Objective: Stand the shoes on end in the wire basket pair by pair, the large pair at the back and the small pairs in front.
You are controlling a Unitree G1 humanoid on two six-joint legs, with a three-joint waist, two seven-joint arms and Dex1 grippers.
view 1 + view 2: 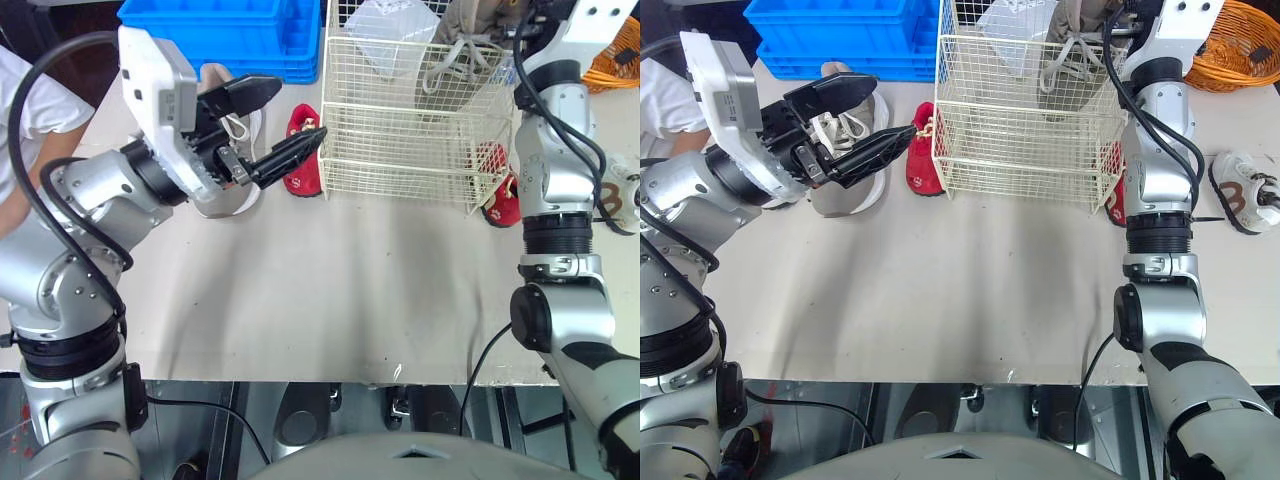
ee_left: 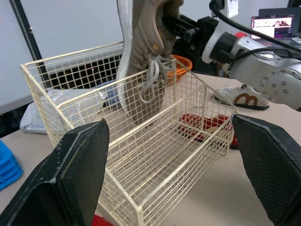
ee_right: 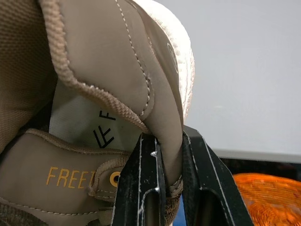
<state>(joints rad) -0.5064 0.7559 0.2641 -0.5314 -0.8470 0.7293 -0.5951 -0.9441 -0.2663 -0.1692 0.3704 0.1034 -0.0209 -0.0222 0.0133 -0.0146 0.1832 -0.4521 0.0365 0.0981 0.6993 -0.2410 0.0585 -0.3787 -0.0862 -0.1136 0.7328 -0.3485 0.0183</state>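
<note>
The cream wire basket point(image 1: 400, 150) stands at the back of the table. My right gripper point(image 3: 171, 188) is shut on the heel collar of a large tan shoe point(image 2: 146, 56), which hangs toe down over the back of the basket. My left gripper point(image 1: 270, 125) is open in the air just left of the basket, above a pale lace-up shoe point(image 1: 845, 170) lying on the table. One small red shoe point(image 1: 303, 150) lies against the basket's left side. Another red shoe point(image 1: 500, 195) lies at its right side. A white shoe with a brown mark point(image 1: 1240, 190) lies further right.
A blue crate point(image 1: 220, 30) stands behind the left gripper and an orange basket point(image 1: 1240, 45) at the back right. A clear plastic bag point(image 1: 390, 30) lies behind the wire basket. A person's white sleeve point(image 1: 20, 100) is at the far left.
</note>
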